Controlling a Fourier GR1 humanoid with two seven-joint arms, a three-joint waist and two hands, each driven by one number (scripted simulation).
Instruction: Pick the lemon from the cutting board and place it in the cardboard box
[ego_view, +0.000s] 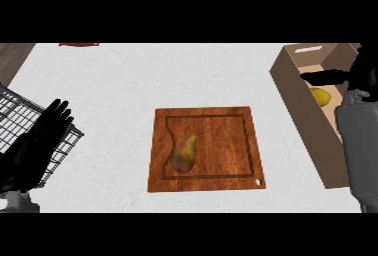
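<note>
Head view: lemon (320, 95) sits inside the cardboard box (295, 85) at 3 o'clock, off the cutting board (221, 125). Right hand (351, 75) hangs over the box, just above the lemon, thumb sticking out toward 9, holding nothing; rest of its fingers hidden, can't tell their state. Pear (184, 152) lies on the board at center. Left hand (40, 135) rests at 9 o'clock, fingers straight, over a wire rack (15, 107) on the white surface (111, 90).
</note>
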